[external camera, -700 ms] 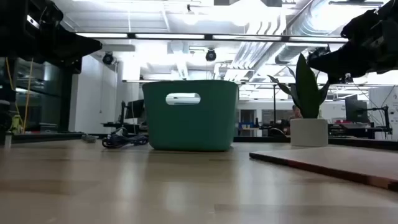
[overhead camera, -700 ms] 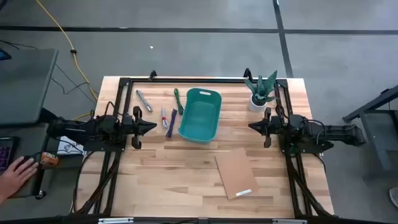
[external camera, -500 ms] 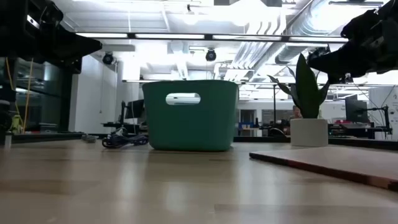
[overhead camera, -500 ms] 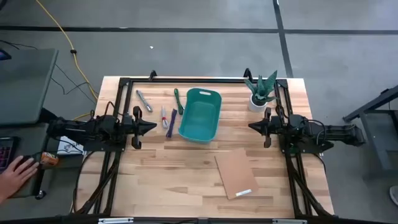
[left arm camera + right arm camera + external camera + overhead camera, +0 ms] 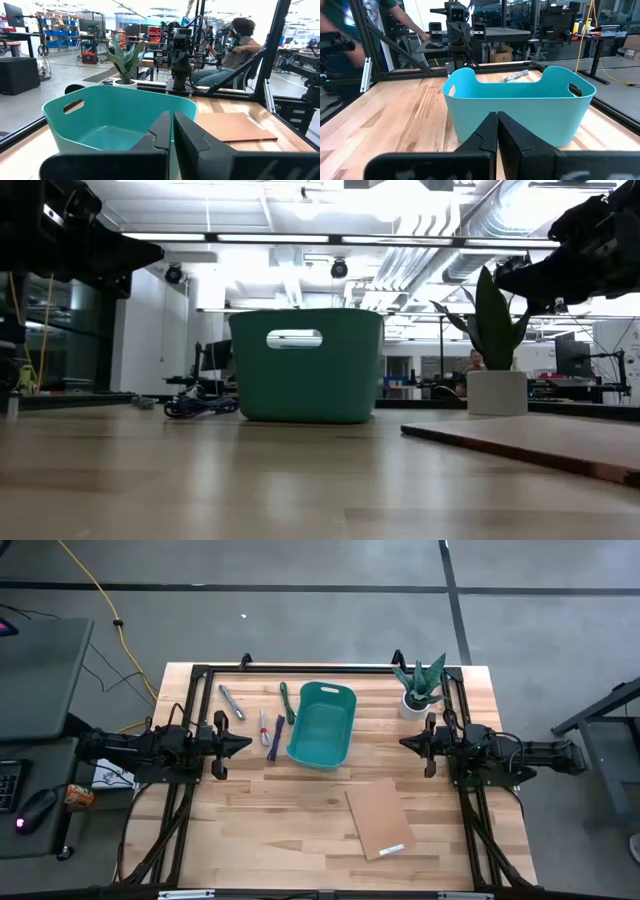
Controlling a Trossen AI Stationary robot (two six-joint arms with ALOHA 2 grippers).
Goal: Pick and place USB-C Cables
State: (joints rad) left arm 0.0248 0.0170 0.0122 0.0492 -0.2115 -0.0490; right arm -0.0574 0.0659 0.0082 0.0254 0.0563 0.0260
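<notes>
Left arm lies low at the left edge of the pale wooden plank table (image 5: 300, 830). Its left pincer (image 5: 243, 743) points toward the table's middle, fingers pressed together, nothing held; it hangs clear of the table top.

Just beyond that pincer tip, four slim short cable bundles lie flat on the table, left of the bin. The grey cable bundle (image 5: 232, 701) sits farthest left, toward the far edge. The white-and-red cable bundle (image 5: 264, 727) and the purple cable bundle (image 5: 275, 737) lie side by side, nearly touching, just beside the bin's left wall. The green cable bundle (image 5: 285, 701) lies close to the bin's far left corner. None is inside the bin.

Teal plastic bin with cut-out handles (image 5: 322, 726) stands upright at table centre.

Flat brown cardboard sheet (image 5: 378, 819) lies nearer the front edge, right of centre, apart from the bin.

Small green plant in a white pot (image 5: 418, 688) stands at the far right.

Right arm mirrors the left; right pincer (image 5: 406, 743) pressed together, empty, pointing at the bin.
</notes>
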